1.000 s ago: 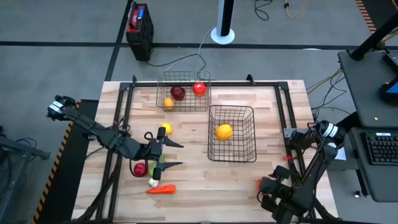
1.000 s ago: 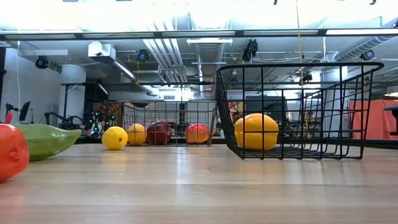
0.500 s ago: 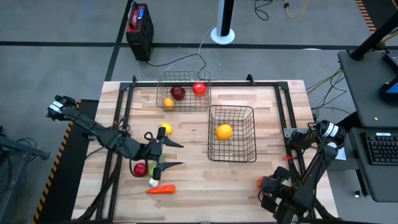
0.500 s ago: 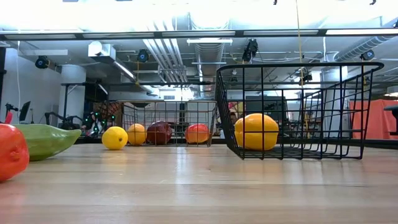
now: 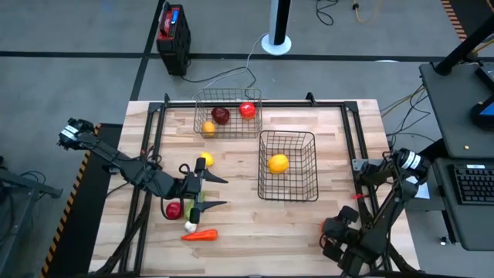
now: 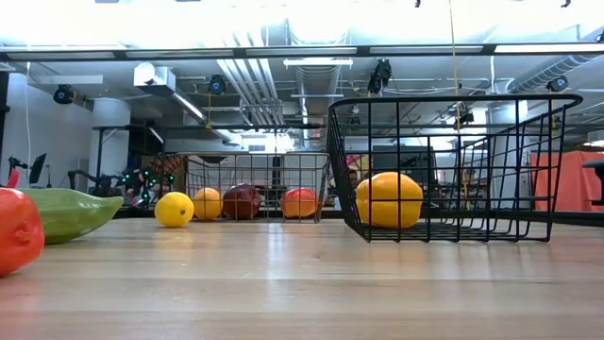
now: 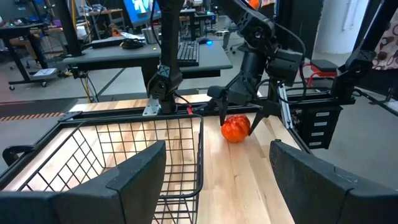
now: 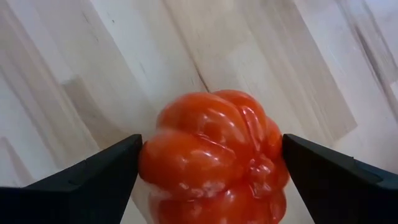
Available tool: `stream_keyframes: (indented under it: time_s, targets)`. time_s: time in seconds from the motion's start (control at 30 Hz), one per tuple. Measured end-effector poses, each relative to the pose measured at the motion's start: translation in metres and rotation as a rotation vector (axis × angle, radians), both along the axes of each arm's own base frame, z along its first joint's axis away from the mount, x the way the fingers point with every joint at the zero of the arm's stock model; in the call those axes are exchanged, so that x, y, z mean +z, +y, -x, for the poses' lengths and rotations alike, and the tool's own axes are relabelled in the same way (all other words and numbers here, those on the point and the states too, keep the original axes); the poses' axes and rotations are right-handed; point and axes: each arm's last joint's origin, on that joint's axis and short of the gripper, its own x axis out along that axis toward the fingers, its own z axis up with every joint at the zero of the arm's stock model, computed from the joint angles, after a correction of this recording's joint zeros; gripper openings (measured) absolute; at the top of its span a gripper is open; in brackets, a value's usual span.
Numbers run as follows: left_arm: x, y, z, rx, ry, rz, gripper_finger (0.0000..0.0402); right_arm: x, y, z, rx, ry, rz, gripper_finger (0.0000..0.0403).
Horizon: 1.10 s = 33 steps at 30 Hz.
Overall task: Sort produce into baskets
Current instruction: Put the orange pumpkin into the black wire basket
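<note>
A red ribbed tomato [image 8: 214,158] rests on the table near its front right corner. My right gripper [image 5: 324,227] is open over it, pointing down, with one finger on each side. It also shows in the left wrist view [image 7: 238,118]. My left gripper [image 5: 220,191] is open and empty at the table's left, pointing right. Beside it lie a yellow piece [image 5: 204,161], a red piece [image 5: 174,209], a green cucumber [image 6: 71,212], white garlic [image 5: 190,226] and a carrot [image 5: 199,235]. The far basket [image 5: 228,113] holds three round pieces. The middle basket [image 5: 287,164] holds an orange piece [image 5: 278,163]. My right gripper's fingertips [image 8: 127,158] stand level with the tomato's two opposite sides [image 8: 152,165], coming from above. The tomato sits on the table. I cannot tell whether the fingers touch it.
A metal frame [image 5: 154,147] runs along the table's left, far and right edges. A red-and-black box [image 5: 173,35] and a white post base [image 5: 276,42] stand on the floor beyond the far edge. Bare wood lies between the middle basket and the near edge.
</note>
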Motion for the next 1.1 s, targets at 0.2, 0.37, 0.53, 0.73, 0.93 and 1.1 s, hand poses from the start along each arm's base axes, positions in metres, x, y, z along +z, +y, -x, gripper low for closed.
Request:
stream_keyframes:
  time_s: [0.2,0.37,0.53,0.73,0.93,1.1]
  targets:
    - [0.0,0.0,0.0,0.0,0.0,-0.003,0.0269,-0.009,0.0,0.003,-0.013,0.084,-0.033,0.0372]
    - [0.0,0.0,0.0,0.0,0.0,-0.003,0.0269,-0.01,-0.002,0.003,-0.011,0.075,-0.019,0.0363]
    - [0.0,0.0,0.0,0.0,0.0,-0.003,0.0269,-0.009,-0.001,0.003,-0.008,0.07,-0.026,0.0312]
    - [0.0,0.0,0.0,0.0,0.0,-0.003,0.0269,-0.009,0.0,0.002,-0.008,0.062,-0.032,0.0254]
    - [0.0,0.0,0.0,0.0,0.0,-0.003,0.0269,-0.008,0.0,0.002,-0.008,0.062,-0.038,0.026]
    - [0.0,0.0,0.0,0.0,0.0,-0.003,0.0269,0.0,-0.002,0.003,-0.029,0.044,-0.064,0.0271]
